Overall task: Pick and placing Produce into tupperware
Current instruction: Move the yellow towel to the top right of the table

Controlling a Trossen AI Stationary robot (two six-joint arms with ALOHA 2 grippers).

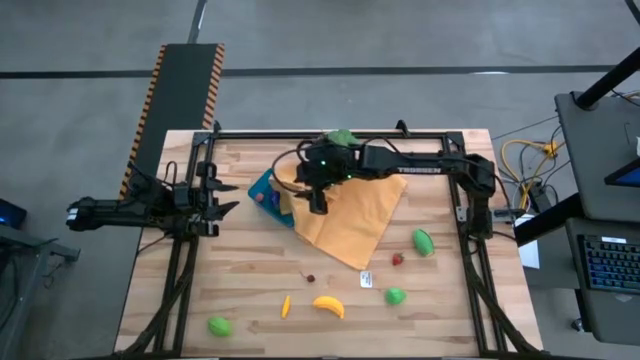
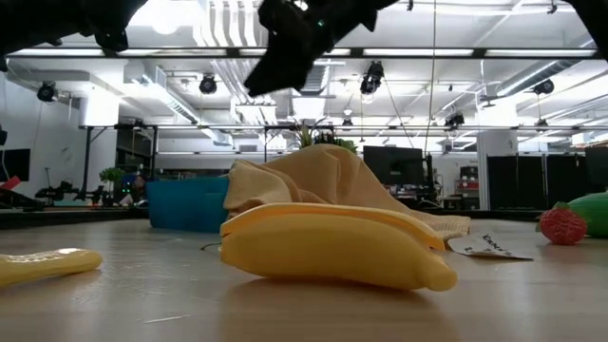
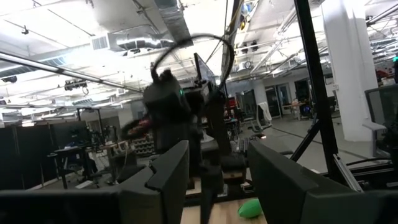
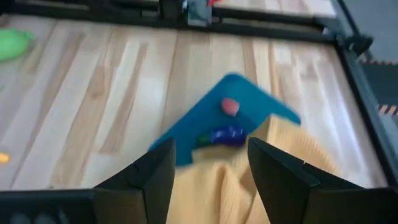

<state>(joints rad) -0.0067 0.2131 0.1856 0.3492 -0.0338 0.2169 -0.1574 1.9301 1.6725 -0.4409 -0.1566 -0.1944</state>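
Overlapping tupperware (image 1: 266, 191), orange cloth (image 1: 350, 217)

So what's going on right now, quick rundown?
Right claw open, empty, above blue container. Left claw open, parked at table edge. Two pieces in; yellow cloth covers part of container.

The high view looks straight down on the whole desk (image 1: 250, 270). The low view sits at desk height, close behind the banana (image 2: 332, 247), which both views share.
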